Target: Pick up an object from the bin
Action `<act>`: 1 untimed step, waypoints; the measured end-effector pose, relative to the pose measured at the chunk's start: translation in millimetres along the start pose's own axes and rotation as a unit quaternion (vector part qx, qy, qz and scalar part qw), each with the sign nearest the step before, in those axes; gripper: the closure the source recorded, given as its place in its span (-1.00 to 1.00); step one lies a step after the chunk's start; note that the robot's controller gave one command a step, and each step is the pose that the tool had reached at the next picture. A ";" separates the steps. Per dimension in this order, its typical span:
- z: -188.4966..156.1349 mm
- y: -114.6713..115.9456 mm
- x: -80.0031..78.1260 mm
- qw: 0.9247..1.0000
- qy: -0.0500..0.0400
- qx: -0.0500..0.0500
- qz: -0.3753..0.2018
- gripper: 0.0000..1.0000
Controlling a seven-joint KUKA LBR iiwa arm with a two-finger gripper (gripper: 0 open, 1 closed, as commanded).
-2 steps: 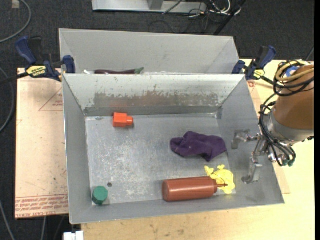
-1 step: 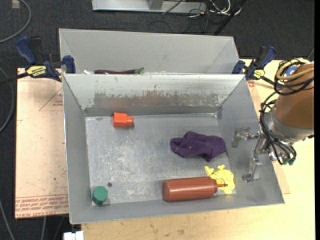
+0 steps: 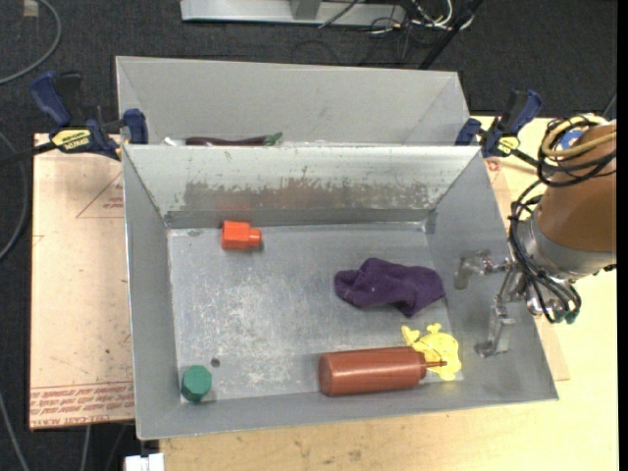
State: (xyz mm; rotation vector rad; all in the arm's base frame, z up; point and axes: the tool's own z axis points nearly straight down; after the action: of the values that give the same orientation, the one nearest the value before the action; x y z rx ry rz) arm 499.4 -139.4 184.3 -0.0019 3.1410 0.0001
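Observation:
My gripper (image 3: 480,306) hangs at the bin's right side, over the sloping right wall. Its two fingers stand wide apart, so it is open with nothing between them. A crumpled purple cloth (image 3: 389,285) lies on the bin floor just left of the gripper. A small yellow crumpled thing (image 3: 436,343) sits below the cloth, close to the lower fingertip (image 3: 488,346). Touching the yellow thing, a red-brown bottle (image 3: 371,372) lies on its side along the front wall.
An orange block (image 3: 240,235) rests near the back left of the floor. A green round cap (image 3: 196,383) sits in the front left corner. The arm with its orange cover and cables comes in from the right.

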 end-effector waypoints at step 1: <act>-30.3 7.6 -13.0 0.994 0.003 -0.002 -0.106 -1.00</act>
State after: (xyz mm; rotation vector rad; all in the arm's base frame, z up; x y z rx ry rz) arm 512.4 -131.8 214.6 -0.3343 3.1301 0.0058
